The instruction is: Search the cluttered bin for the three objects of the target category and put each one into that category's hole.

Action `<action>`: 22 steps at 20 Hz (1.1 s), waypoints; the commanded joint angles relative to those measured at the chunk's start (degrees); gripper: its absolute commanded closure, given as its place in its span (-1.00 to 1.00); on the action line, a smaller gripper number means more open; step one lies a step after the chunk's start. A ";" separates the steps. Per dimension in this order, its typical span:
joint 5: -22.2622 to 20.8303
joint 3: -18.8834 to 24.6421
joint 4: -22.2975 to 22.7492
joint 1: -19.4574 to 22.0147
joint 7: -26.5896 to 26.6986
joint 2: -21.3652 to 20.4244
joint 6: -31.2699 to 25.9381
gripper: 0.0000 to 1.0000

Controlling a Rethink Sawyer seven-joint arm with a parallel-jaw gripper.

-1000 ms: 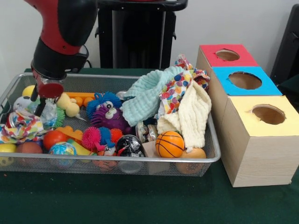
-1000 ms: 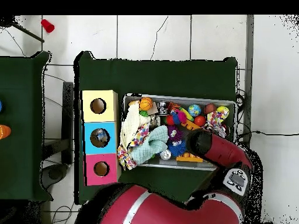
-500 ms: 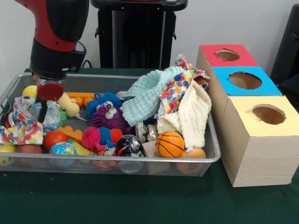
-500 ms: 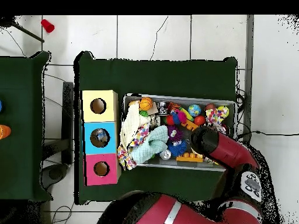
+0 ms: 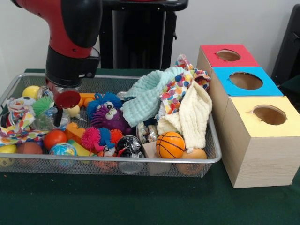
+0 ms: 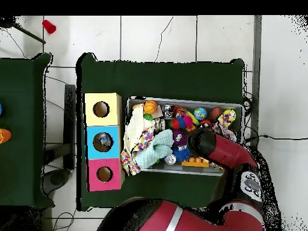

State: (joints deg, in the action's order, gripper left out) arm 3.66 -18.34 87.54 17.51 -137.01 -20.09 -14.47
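The gripper [image 5: 60, 115], its jaws' state unclear, hung over the bin [image 5: 117, 160]; the cloths [image 5: 154, 96] looked light, limp, best pinched at a fold.

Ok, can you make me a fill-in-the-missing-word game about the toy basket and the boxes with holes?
1. The box nearest the camera in the front view has a ____ top.
2. The box between the other two has a ____ top.
3. The little basketball is the colour ____.
4. The fuzzy monster with big eyes has a ____ body.

Missing words: yellow, blue, orange, purple
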 commanded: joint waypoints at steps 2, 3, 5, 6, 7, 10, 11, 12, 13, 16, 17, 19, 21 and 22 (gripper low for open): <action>-2.30 4.90 0.04 -2.21 -2.05 1.66 -0.26 1.00; -1.65 5.44 0.71 -2.01 -2.88 1.41 0.23 1.00; -1.19 3.75 1.05 -3.64 -3.88 0.78 -1.05 1.00; -0.79 2.70 1.32 -4.67 -4.53 0.06 -2.36 1.00; -0.42 1.57 1.90 -5.87 -5.15 -1.03 -4.07 1.00; 1.14 -2.49 2.97 -10.30 -7.63 -4.31 -10.83 1.00; 1.75 -3.57 3.14 -11.69 -8.58 -5.09 -13.25 1.00; 2.32 -4.44 3.11 -12.78 -9.52 -5.51 -15.33 1.00; 2.89 -5.32 3.09 -13.87 -10.46 -5.93 -17.42 1.00; 5.42 -6.57 3.34 -16.45 -13.93 -6.97 -24.07 1.00; 6.41 -6.67 3.81 -17.14 -15.21 -7.32 -25.98 1.00; 9.18 -5.80 5.19 -17.83 -17.70 -8.50 -29.80 1.00; 11.53 -5.62 6.12 -18.64 -19.26 -9.38 -32.03 1.00; 12.44 -5.69 6.49 -19.04 -19.56 -9.73 -32.26 1.00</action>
State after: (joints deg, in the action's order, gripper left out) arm 10.10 -25.69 88.26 -0.79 -137.19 -27.34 -37.45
